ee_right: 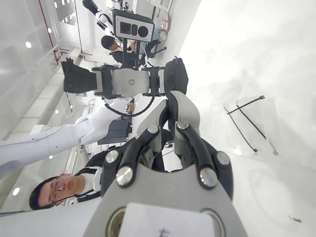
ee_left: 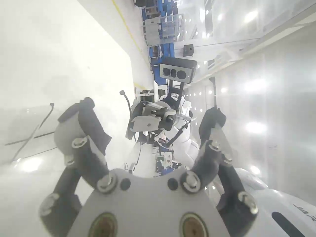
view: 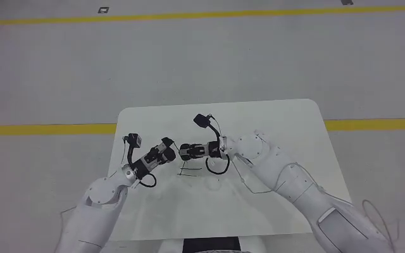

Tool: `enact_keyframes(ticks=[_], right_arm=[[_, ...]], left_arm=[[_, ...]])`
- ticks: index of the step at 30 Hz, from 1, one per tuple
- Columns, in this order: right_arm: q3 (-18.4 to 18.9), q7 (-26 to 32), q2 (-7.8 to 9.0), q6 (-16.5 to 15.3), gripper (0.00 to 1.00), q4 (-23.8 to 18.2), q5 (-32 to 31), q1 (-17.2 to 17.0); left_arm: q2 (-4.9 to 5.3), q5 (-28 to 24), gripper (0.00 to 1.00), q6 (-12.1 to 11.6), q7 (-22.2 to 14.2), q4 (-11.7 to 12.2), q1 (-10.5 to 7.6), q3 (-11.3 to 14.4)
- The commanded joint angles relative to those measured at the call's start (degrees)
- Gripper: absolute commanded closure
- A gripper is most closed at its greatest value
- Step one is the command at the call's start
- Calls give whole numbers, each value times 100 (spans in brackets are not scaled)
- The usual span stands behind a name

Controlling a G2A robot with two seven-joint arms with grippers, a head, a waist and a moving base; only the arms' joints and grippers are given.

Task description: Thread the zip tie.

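Thin black plastic zip ties (ee_right: 246, 119): crossed, flat on white rounded table (view: 285, 126); left gripper (ee_left: 150, 109): fingers spread wide; right gripper (ee_right: 170, 97): fingers pressed tog., facing left.

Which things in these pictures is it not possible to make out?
Whether the right gripper holds anything: right wrist view, its shut fingers cover the gap.
Head slots of the zip ties: too small in every view; haze blurs them in left wrist view.
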Motion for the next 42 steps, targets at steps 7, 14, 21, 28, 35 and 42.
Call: enact_keyframes(ticks=[7, 14, 21, 28, 35, 42], right_arm=[[84, -249, 20, 239, 100, -164, -216, -151], [194, -300, 40, 341, 100, -291, -320, -251], [264, -209, 44, 359, 100, -336, -370, -285], [309, -165, 35, 379, 100, -370, -395, -299], [328, -135, 17, 386, 100, -391, -403, -310], [346, -96, -3, 425, 100, -369, -384, -313]], left_arm=[[3, 22, 0, 20, 230, 5, -27, 78], [25, 73, 45, -13, 252, 71, -28, 90], [43, 82, 61, -1, 268, 102, -44, 130], [62, 114, 64, 14, 264, 112, -55, 172], [82, 137, 71, 20, 270, 121, -68, 197], [102, 225, 83, 10, 329, 128, -73, 213]])
